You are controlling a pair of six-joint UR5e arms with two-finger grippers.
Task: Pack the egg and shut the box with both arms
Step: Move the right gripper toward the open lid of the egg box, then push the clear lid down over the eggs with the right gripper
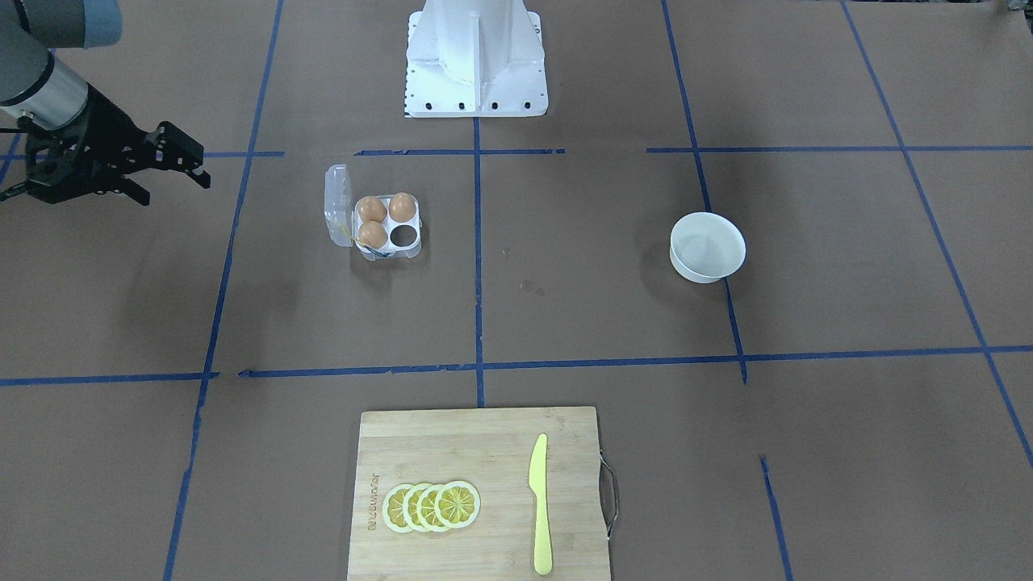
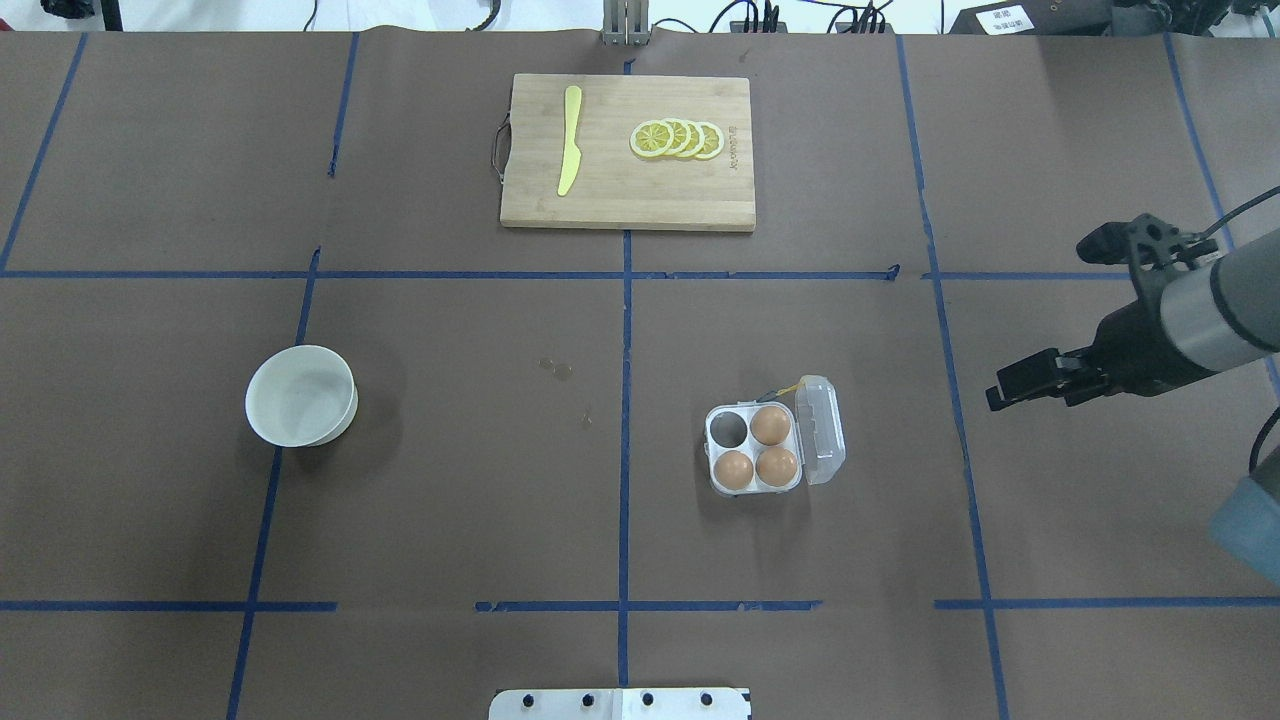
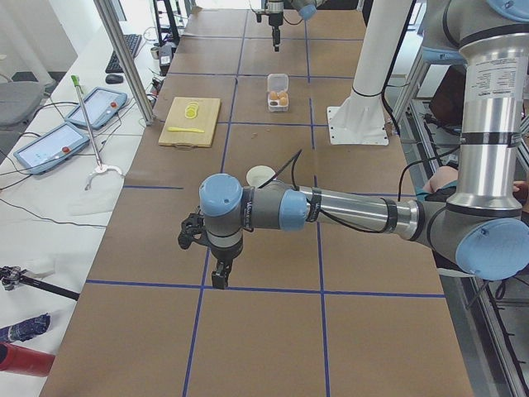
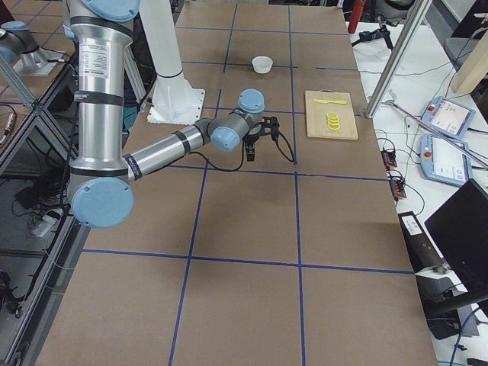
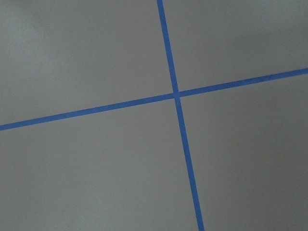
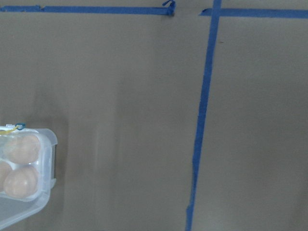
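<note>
The clear four-cup egg box (image 2: 755, 452) sits open on the brown table, its lid (image 2: 822, 430) swung to the right. Three brown eggs (image 2: 771, 425) fill it and one cup (image 2: 730, 428) is bare. The box also shows in the front view (image 1: 387, 230) and at the lower left of the right wrist view (image 6: 24, 173). No loose egg shows. My right gripper (image 2: 1050, 315) is open and empty, well right of the box and above the table (image 1: 177, 190). My left gripper (image 3: 207, 256) shows only in the left side view; I cannot tell if it is open or shut.
A white bowl (image 2: 300, 395), which looks bare inside, stands on the left half. A wooden cutting board (image 2: 628, 195) at the far edge carries lemon slices (image 2: 678, 139) and a yellow knife (image 2: 570, 140). The white pedestal (image 1: 476, 64) stands at the robot's edge.
</note>
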